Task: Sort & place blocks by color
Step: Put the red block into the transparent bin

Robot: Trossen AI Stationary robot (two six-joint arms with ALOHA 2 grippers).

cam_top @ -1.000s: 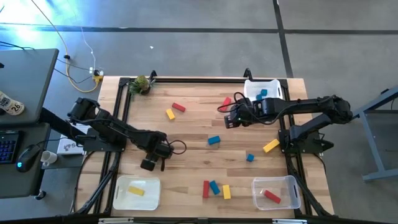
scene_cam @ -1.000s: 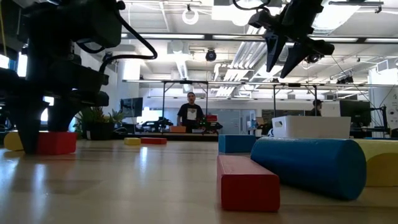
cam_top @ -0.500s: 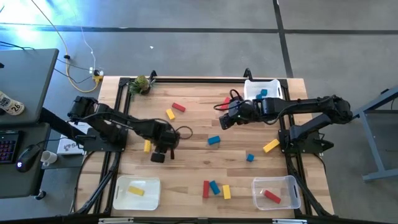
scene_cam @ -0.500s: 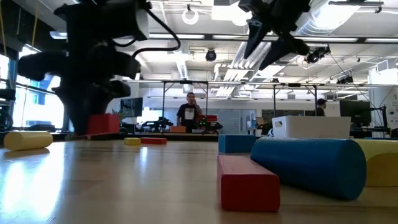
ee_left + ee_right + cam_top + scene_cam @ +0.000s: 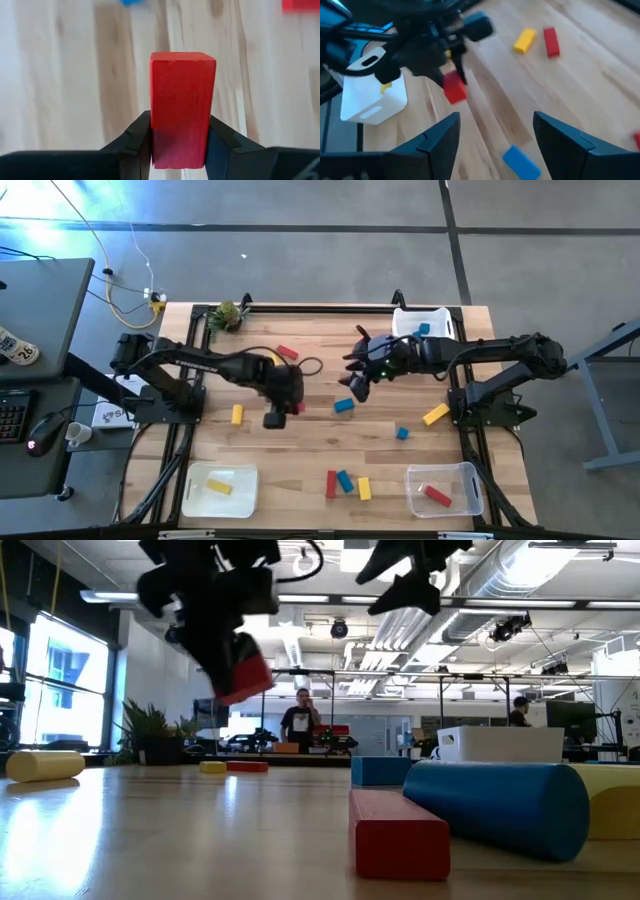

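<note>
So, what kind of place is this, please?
Probably a robotics lab or open workshop: a wooden table with two robot arms, exposed ceiling ducts, a keyboard and mouse beside it, and a person standing far behind.

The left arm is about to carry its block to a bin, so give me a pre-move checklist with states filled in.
1. Left claw shut on the red block: ok.
2. Red block lifted clear of the table: ok, low view shows it in the air.
3. Bin holding a red block at the near right corner has room: ok.
4. Right claw open, holding nothing: ok.
5. Right arm clear of the carry path: cannot tell; it hovers close, over the blue block.
</note>
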